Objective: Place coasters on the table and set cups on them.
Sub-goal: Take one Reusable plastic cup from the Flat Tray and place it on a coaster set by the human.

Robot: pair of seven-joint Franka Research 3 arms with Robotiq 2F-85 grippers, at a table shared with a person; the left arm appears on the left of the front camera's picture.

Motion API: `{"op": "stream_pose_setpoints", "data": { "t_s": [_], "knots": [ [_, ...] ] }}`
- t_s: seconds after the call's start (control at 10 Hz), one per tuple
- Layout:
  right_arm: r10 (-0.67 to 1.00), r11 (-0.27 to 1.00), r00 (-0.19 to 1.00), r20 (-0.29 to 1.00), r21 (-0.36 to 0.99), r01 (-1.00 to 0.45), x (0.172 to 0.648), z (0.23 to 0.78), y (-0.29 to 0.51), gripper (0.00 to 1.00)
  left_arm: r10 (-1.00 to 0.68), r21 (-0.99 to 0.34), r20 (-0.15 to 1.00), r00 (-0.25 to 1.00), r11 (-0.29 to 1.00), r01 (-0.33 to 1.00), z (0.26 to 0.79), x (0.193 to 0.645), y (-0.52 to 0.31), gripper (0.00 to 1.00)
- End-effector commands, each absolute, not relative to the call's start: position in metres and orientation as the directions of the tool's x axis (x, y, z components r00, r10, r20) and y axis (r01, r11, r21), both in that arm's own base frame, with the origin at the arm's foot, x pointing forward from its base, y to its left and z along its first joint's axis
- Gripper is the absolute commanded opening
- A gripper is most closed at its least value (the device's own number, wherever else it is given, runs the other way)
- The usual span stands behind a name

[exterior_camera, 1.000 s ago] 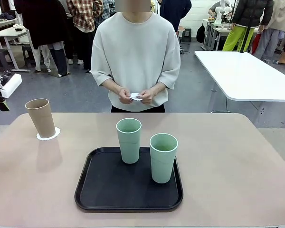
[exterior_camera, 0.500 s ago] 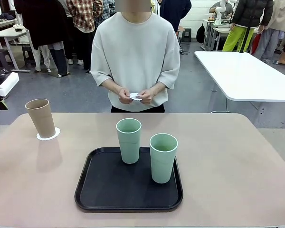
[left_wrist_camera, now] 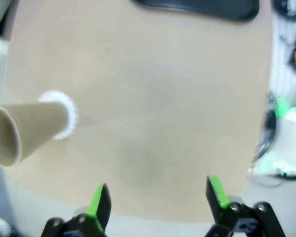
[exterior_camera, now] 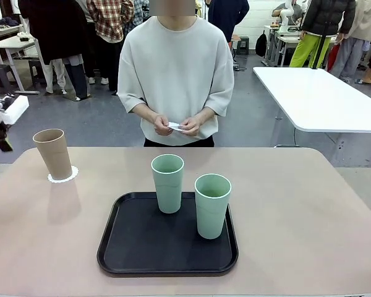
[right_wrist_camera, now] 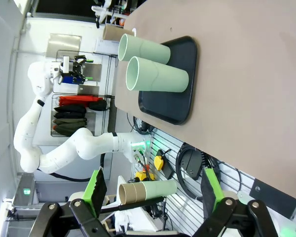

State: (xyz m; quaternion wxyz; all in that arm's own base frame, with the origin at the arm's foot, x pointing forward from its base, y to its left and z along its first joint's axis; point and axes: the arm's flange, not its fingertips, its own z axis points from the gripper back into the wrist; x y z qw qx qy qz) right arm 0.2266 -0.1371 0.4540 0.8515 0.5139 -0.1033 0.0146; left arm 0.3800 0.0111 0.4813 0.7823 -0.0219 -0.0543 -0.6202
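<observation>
The brown cup stands upright on its coaster near the far left corner of the bench, so I judge one setting of three done. The far green cup and the near green cup stand upright on the black tray, in the middle of the bench toward my edge. They are close together but apart, and no coaster is laid out for either. Beyond the far edge the person holds a small white paper between the hands, which I take to be the next coaster. My left jaws are spread and empty, green pads well apart, out past the left edge and looking over at the brown cup. My right jaws are likewise spread and empty, pads wide, out by the right side and facing the tray. The step in hand, as I read it, is to wait for a coaster on bare bench, then carry a green cup to it. To do it well I would hold off until the hands are clear. I would take the near green cup from its outer side so a finger does not knock its neighbour, and close around the upper half. Then I would lift straight up past the tray's lip and lower the cup upright onto the coaster's centre, lace showing all round. The paper looks light and could skate, so I would let go only once the base sits flat.
</observation>
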Motion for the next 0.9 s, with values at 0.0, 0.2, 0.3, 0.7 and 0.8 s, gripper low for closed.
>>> {"op": "stream_pose_setpoints", "data": {
  "t_s": [0.0, 0.2, 0.3, 0.7, 0.8],
  "knots": [
    [-0.082, 0.453, 0.974, 0.210, 0.879, -0.151, 0.228, 0.454, -0.138, 1.00, -0.822, -0.067, 0.067, 0.566, 0.562, 0.824, 0.474, 0.358, -0.029, 1.00],
    [-0.082, 0.453, 0.974, 0.210, 0.879, -0.151, 0.228, 0.454, -0.138, 1.00, -0.700, -0.013, -0.042, 0.713, 0.714, 0.700, 0.483, 0.332, -0.052, 1.00],
    [-0.082, 0.453, 0.974, 0.210, 0.879, -0.151, 0.228, 0.454, -0.138, 1.00, -0.630, 0.050, -0.013, 0.776, 0.775, 0.630, 0.487, 0.327, -0.059, 1.00],
    [-0.082, 0.453, 0.974, 0.210, 0.879, -0.151, 0.228, 0.454, -0.138, 1.00, -0.566, 0.093, 0.013, 0.824, 0.822, 0.562, 0.493, 0.330, -0.055, 1.00],
    [-0.082, 0.453, 0.974, 0.210, 0.879, -0.151, 0.228, 0.454, -0.138, 1.00, -0.566, 0.093, 0.013, 0.824, 0.822, 0.562, 0.493, 0.330, -0.055, 1.00]
  ]
}}
